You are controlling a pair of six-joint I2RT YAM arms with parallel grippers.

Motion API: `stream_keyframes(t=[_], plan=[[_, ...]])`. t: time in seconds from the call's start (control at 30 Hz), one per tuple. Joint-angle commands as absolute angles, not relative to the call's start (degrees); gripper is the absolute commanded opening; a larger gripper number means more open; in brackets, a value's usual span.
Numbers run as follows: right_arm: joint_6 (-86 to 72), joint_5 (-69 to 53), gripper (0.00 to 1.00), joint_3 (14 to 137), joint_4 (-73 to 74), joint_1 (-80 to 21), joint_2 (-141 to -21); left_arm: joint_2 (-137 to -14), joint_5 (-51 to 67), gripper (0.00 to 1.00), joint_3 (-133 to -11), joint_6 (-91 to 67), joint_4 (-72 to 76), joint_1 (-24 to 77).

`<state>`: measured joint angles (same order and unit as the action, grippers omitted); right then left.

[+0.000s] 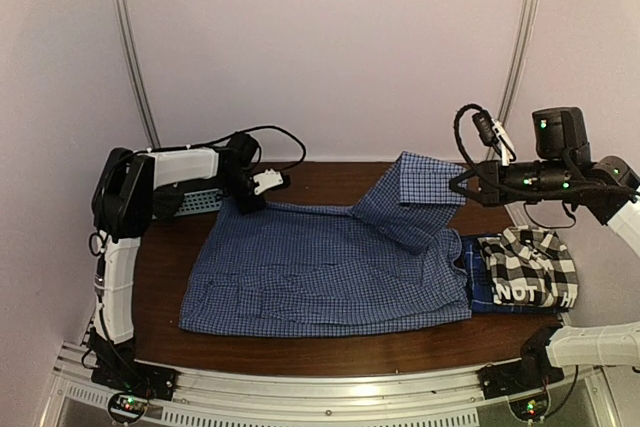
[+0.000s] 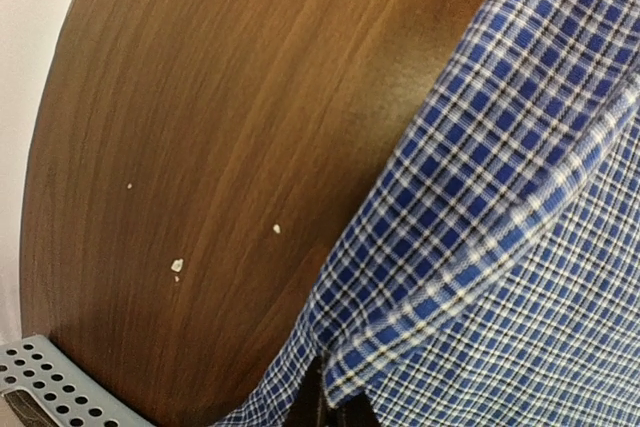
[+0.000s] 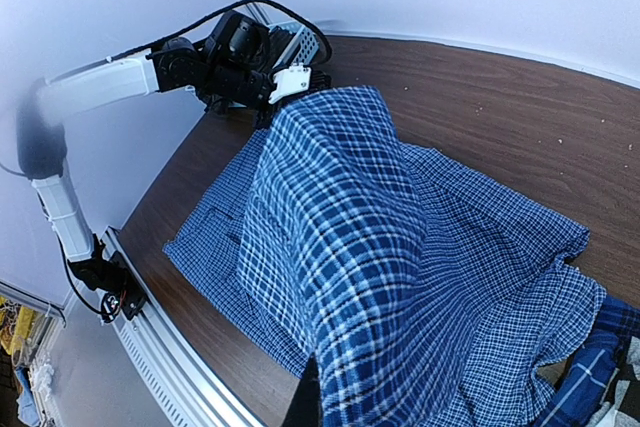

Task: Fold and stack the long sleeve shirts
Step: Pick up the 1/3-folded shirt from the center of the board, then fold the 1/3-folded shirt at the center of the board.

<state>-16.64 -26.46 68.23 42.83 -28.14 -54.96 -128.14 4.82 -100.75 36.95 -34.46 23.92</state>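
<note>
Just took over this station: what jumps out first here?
The blue shirt sprawls across most of the table, its far edge taut between the left hand at far left and the right hand, which holds a flap up at far right. At the right edge a folded black-and-white shirt lies on a darker blue one.

A robot test cell, probably in a lab, is shown: a wooden surface [image 1: 330, 352] is enclosed by plain white walls [image 1: 330, 47], metal poles [image 1: 132, 47] are fixed behind, and a left arm [image 1: 118, 277] and right arm [image 1: 600, 342] are bolted to an aluminium rail [image 1: 330, 387].
</note>
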Motion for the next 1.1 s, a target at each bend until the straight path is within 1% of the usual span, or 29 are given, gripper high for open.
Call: stream_keyframes(t=[0.0, 0.23, 0.53, 0.8, 1.07], plan=[[-15.66, -24.97, 0.00, 69.88, 43.62, -27.54, -54.23, -123.76, 3.09, 0.02, -101.01, 35.19, -33.13, 23.47], [-14.61, -23.87, 0.00, 76.02, 46.84, -27.51, -55.36, -118.31, 0.91, 0.00, -97.99, 29.39, -33.83, 23.76], [-12.80, -21.62, 0.00, 83.14, 53.96, -27.51, -56.39, -112.36, -10.37, 0.00, -89.58, 22.94, -33.40, 28.36], [-12.00, -16.65, 0.00, 84.93, 59.00, -27.45, -55.04, -110.57, -16.95, 0.02, -84.20, 18.71, -35.26, 34.05], [-11.70, -15.28, 0.00, 85.00, 61.18, -27.50, -54.19, -108.74, -19.54, 0.01, -80.64, 13.25, -39.99, 35.51]])
